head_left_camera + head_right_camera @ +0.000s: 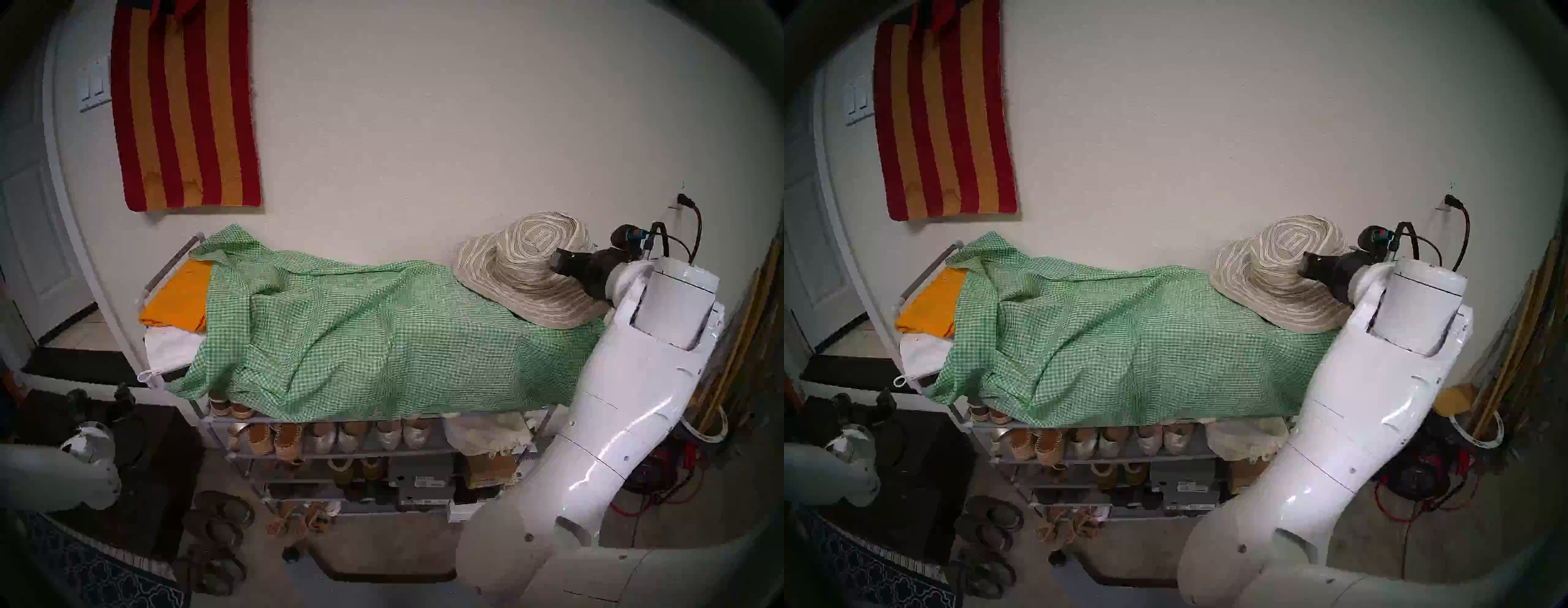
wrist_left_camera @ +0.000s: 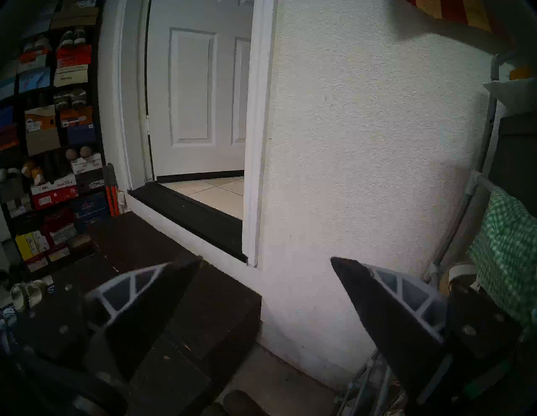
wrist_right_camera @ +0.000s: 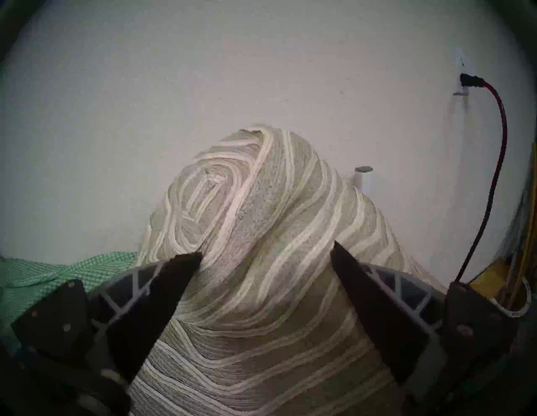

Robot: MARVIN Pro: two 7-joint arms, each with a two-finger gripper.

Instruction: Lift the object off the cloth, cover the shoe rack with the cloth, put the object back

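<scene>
I note a textured off-white plaster wall (image 1: 424, 127) filling the background. A red-and-orange striped woven rug (image 1: 186, 106) hangs on it at upper left, beside a white light-switch plate (image 1: 94, 87). A black plug with a red cord (image 3: 494, 139) sits in a wall outlet at right. In the left wrist view I see a white panelled door (image 2: 200, 98) past a dark threshold (image 2: 189, 215), pale floor tiles (image 2: 220, 194), and black shelving stacked with shoe boxes (image 2: 55, 139). Lighting is dim.
</scene>
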